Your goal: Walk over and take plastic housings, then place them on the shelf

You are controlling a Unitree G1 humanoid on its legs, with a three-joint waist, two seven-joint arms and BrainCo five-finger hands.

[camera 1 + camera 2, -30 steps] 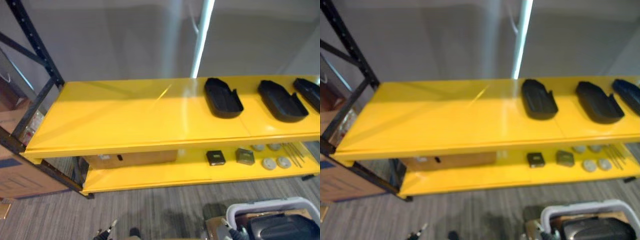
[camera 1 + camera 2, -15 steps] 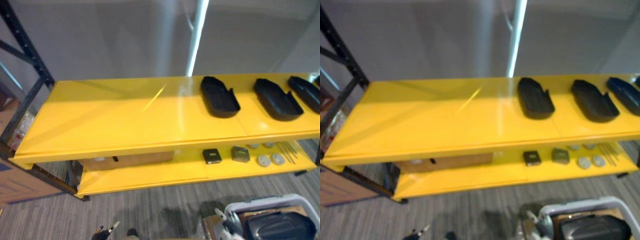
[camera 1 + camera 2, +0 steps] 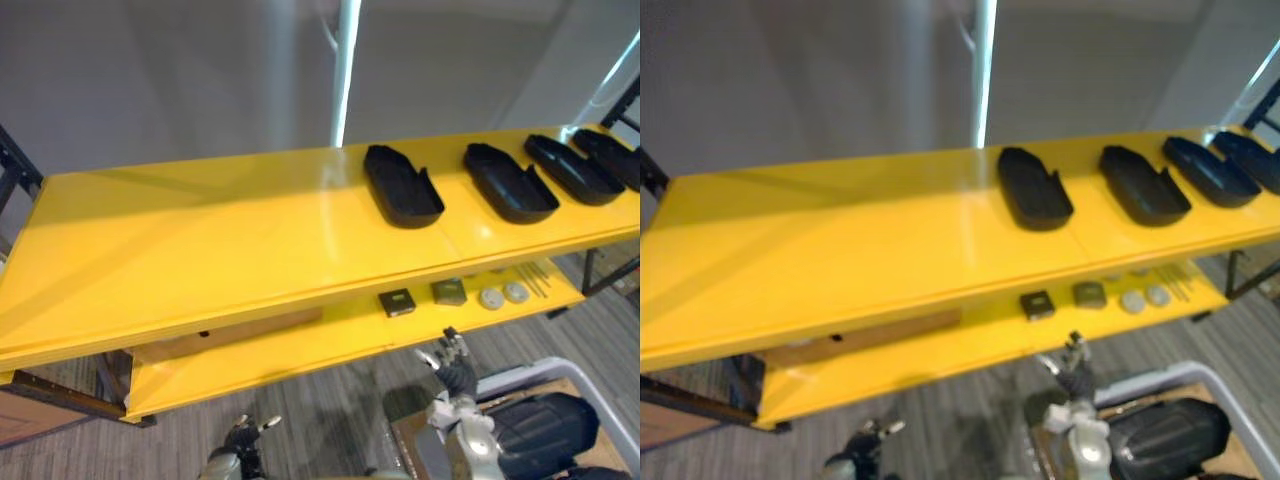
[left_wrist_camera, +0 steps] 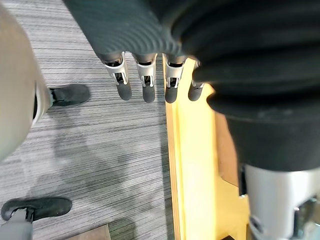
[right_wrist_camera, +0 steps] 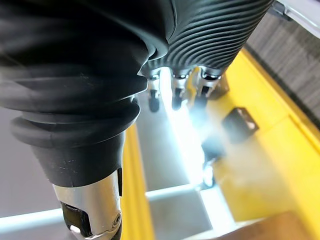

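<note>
Top shelf (image 3: 200, 240) is bare from 9 to 12 o'clock. Black housings (image 3: 402, 186) crowd 1 to 3 o'clock.

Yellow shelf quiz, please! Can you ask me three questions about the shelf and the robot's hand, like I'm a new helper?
1. How many black housings lie on the top shelf?
2. True or false: the right hand is holding a housing.
3. Where are the round discs? A: on the top shelf. B: on the lower shelf. C: on the floor.
Key: 1. Four. 2. False: its fingers are straight and hold nothing. 3. B.
</note>
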